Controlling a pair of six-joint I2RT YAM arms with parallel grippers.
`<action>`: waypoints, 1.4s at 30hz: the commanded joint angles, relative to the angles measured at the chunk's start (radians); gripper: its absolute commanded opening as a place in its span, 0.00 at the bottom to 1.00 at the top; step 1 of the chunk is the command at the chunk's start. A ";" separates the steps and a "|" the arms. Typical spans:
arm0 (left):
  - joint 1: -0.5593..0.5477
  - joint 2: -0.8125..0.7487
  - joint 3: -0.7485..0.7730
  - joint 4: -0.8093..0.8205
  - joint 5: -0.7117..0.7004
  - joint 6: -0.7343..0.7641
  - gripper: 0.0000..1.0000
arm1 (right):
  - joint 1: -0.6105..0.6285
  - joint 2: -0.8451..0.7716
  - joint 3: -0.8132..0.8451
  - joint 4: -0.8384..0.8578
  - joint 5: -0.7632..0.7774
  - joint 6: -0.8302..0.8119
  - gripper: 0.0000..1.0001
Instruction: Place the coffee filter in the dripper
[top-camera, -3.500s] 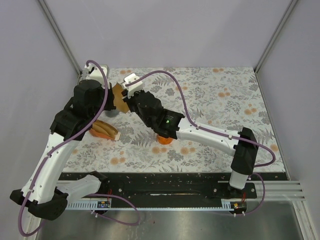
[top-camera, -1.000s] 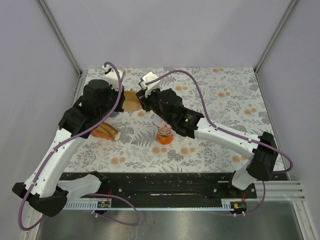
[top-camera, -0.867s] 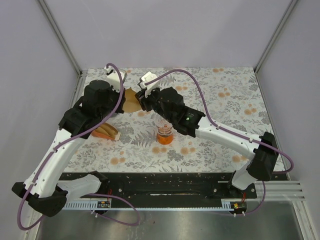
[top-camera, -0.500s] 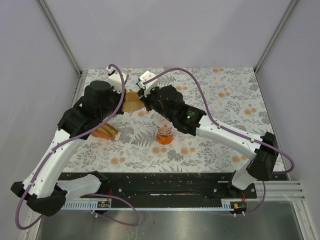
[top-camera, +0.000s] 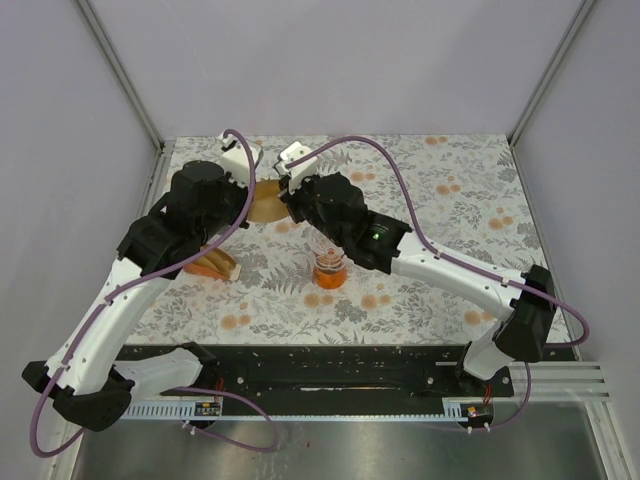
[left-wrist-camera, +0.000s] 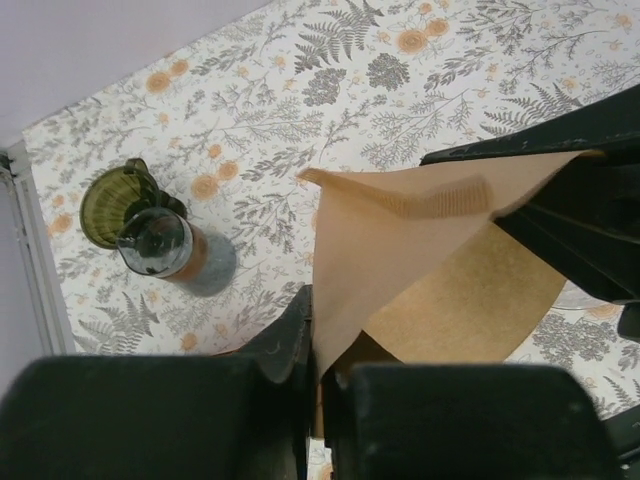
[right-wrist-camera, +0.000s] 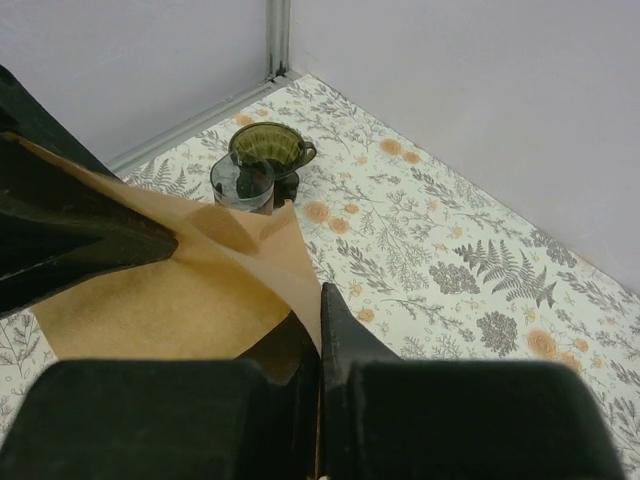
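Pinching opposite edges of the coffee filter (left-wrist-camera: 440, 290), left claw (left-wrist-camera: 318, 345), right claw (right-wrist-camera: 320, 325)

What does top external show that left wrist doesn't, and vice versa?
Top external only: the left arm and right arm whole, and a brown stack lying by the left arm. Left wrist only: the green dripper, not visible from above, and the left gripper pinching the coffee filter by its edge. Both: that filter, also clamped by the right gripper, and the orange-bottomed glass.
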 joint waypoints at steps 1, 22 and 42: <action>0.009 -0.018 0.060 0.010 -0.052 0.022 0.17 | -0.020 -0.019 0.063 -0.108 0.106 0.007 0.00; 0.009 0.008 0.171 -0.038 0.195 -0.166 0.74 | -0.155 0.005 0.347 -0.985 -0.185 0.309 0.00; 0.010 0.072 -0.006 0.035 0.236 -0.230 0.73 | -0.224 0.139 0.353 -1.059 -0.283 0.272 0.00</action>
